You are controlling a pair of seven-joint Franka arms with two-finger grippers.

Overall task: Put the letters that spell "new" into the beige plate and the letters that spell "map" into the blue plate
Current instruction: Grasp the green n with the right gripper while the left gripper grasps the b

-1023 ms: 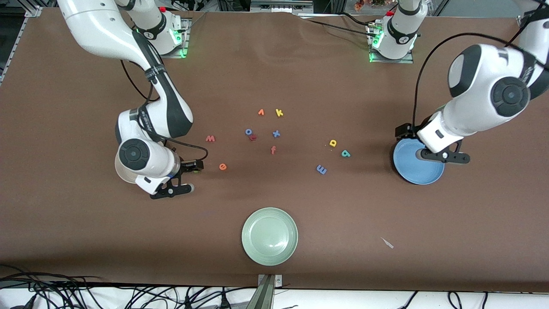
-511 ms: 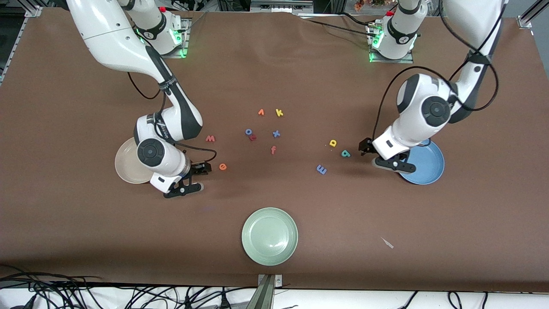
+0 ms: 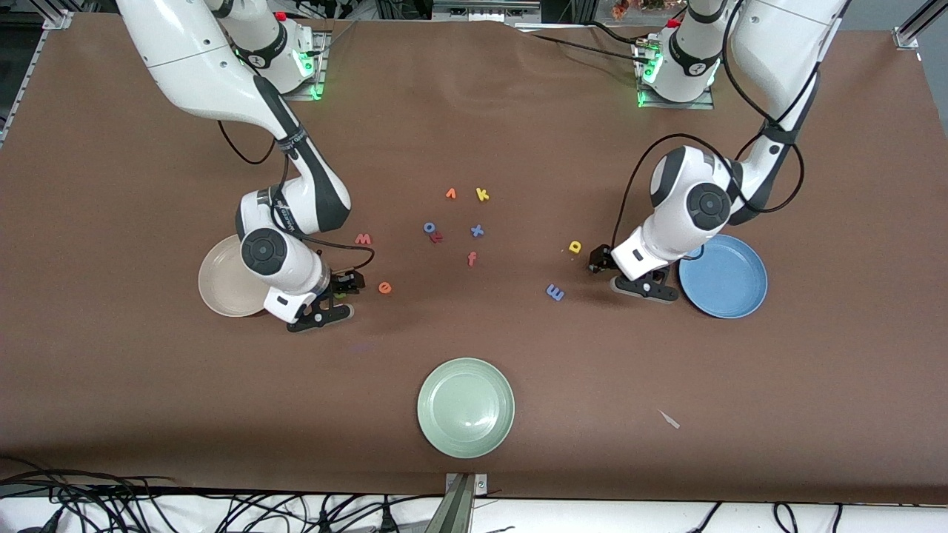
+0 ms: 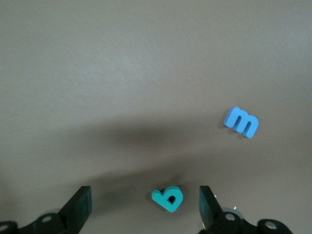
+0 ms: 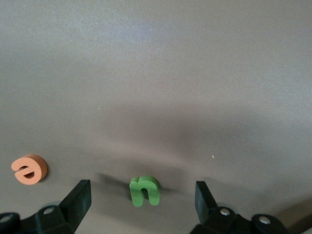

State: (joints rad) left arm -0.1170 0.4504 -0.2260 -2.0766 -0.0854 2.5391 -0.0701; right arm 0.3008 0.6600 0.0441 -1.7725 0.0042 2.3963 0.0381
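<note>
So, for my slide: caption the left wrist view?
Open left gripper poised over teal p, blue m nearby.

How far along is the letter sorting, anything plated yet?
Nothing done: the beige plate and blue plate look empty.

In hand: the open right gripper straddles the green n; the open left gripper straddles the teal p.

Left: all the letters, including the e, w, m and a on the table.

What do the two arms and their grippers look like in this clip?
Both arms are glossy white with black joint bands and round dark joint caps; a loose black cable loops along each. The left gripper and right gripper have black two-finger jaws. Green lights glow at both bases.
</note>
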